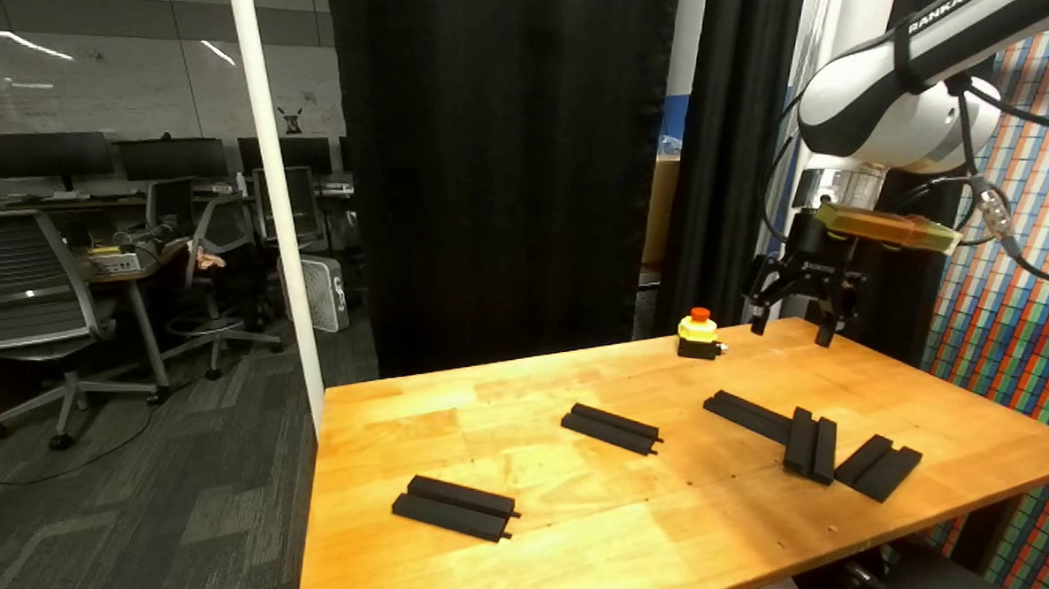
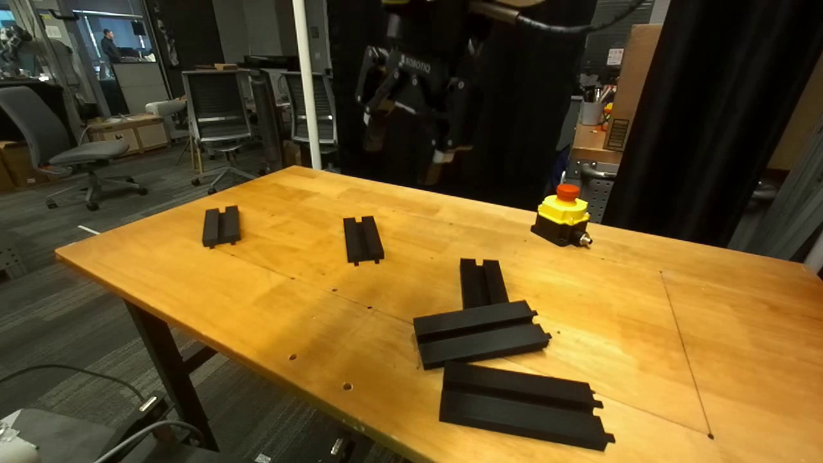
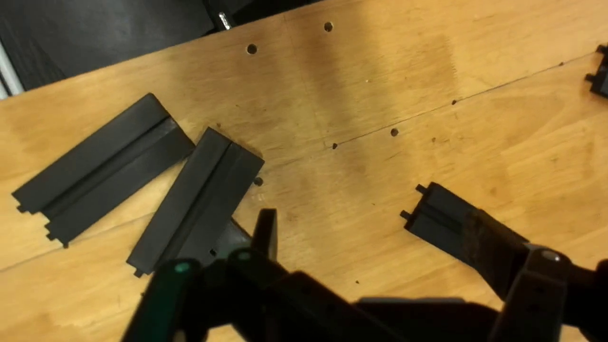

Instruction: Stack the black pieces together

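Gripper [image 1: 791, 333] up over the wooden table [image 1: 501, 435], jaws spread wide. I count five black pieces [image 2: 524, 406], all lower than the jaws. By the wrist view, outside one finger [image 3: 265, 230]: a crossing piece [image 3: 194, 199] lies over one end of an under piece [image 2: 482, 283], a neighbour piece [image 3: 104, 167] just beside, contact unclear. Partly hidden behind the opposite finger, a lone piece [image 3: 439, 219]. Well away from the jaws, in both exterior views, an outer piece [image 2: 222, 226]

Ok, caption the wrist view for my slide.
Open gripper above black pieces scattered on a wooden table, one piece overlapping another.
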Robot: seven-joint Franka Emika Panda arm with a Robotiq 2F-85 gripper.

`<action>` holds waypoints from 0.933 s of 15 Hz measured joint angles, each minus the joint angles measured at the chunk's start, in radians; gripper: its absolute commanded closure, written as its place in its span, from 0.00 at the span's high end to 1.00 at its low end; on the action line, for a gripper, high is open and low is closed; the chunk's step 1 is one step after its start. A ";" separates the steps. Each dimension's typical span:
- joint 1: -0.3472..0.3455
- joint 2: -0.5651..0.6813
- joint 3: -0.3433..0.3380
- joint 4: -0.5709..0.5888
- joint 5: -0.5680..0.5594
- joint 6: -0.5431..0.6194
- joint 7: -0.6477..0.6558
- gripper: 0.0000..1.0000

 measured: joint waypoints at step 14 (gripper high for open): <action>-0.093 0.289 0.005 -0.054 -0.095 0.320 0.174 1.00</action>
